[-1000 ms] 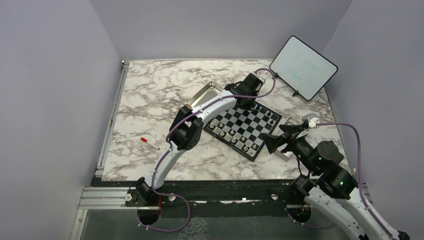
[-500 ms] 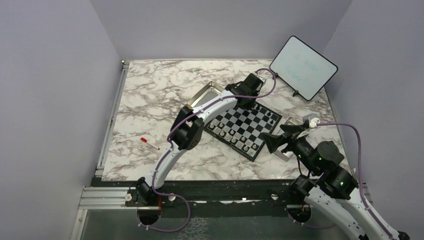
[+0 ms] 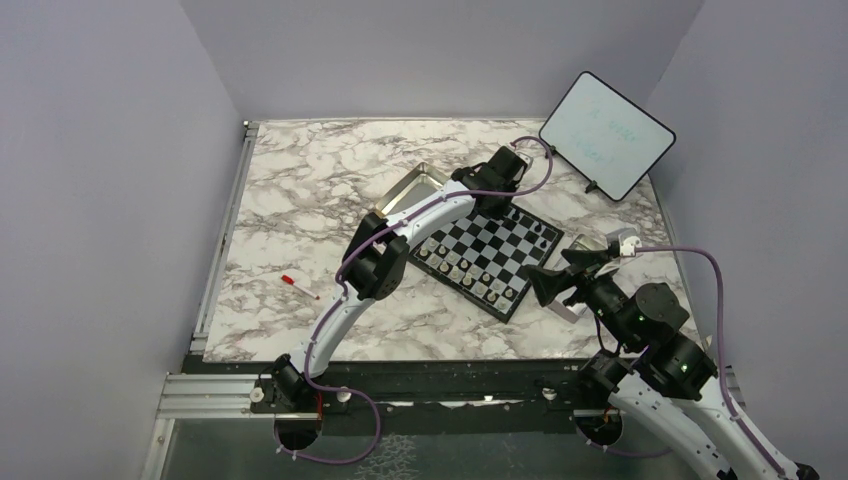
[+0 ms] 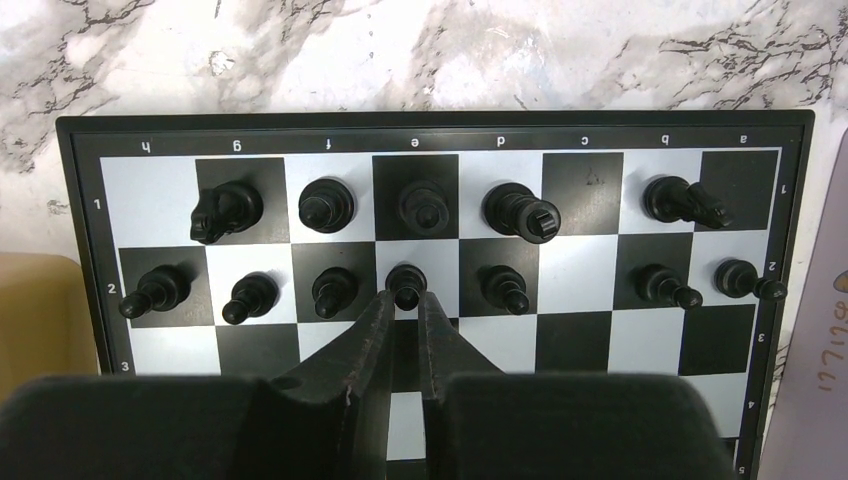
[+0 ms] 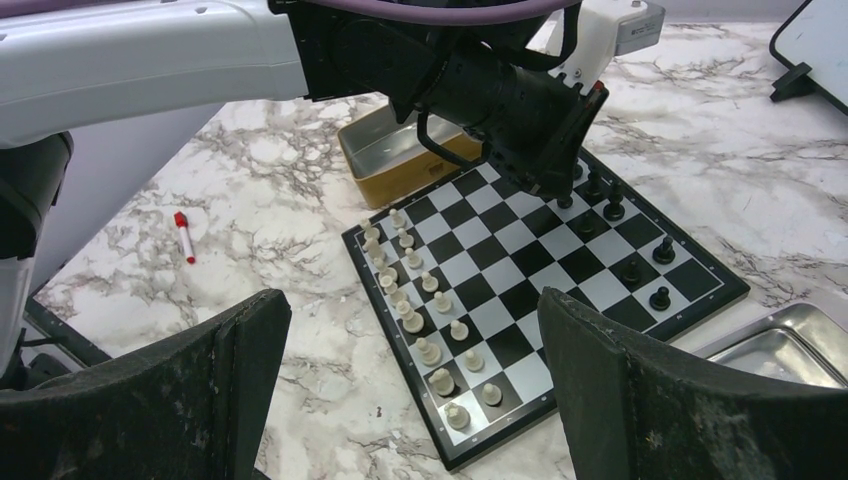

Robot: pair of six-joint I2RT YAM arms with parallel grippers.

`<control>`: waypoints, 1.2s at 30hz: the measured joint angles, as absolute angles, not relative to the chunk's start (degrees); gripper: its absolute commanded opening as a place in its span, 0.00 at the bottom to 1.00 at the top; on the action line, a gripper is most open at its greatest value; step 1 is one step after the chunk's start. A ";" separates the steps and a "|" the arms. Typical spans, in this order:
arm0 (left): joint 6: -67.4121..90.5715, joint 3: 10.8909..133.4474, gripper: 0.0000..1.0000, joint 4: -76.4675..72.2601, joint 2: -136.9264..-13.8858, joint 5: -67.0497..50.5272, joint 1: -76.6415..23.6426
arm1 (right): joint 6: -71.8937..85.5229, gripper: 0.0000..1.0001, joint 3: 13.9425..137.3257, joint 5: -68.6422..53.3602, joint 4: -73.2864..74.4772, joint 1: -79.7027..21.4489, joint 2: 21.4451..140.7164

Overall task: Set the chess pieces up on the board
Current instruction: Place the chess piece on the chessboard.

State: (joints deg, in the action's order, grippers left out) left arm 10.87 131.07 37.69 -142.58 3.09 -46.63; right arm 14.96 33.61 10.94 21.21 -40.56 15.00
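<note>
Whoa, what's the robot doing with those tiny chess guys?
The left end effector has its tips either side of a tiny black pawn on the second row of the small black-and-white chessboard; whether it is gripping is unclear. Most black pieces stand in place. The right end effector hangs open and empty.

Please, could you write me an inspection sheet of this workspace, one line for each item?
Surface: marble-patterned table top, no spill seen.
Job's things: small black-and-white chessboard; pale chess pieces stand in two rows at one side; black chess pieces stand in two rows at the opposite side, four squares there bare.
Clutter: gold rectangular metal tin; red-capped white marker; silver metal tray; small whiteboard with dark rim.
Grippers: left gripper jaws narrow, tips flanking a black pawn, grip cannot be told; right gripper wide open, holding nothing.
Cables: purple cables follow both arms.
Surroundings: plain pale walls; nothing else seen.
</note>
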 measured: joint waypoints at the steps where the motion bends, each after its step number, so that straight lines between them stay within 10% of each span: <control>1: 10.87 131.15 0.16 37.74 -142.63 3.09 -46.63 | 14.96 1.00 33.61 10.96 21.21 -40.56 14.96; 36: 10.87 132.33 0.13 37.91 -144.09 1.67 -46.63 | 14.98 1.00 33.58 11.33 22.61 -40.56 14.59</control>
State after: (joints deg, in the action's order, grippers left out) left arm 10.87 132.33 37.91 -144.09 1.67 -46.63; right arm 14.98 33.58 11.33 22.61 -40.56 14.59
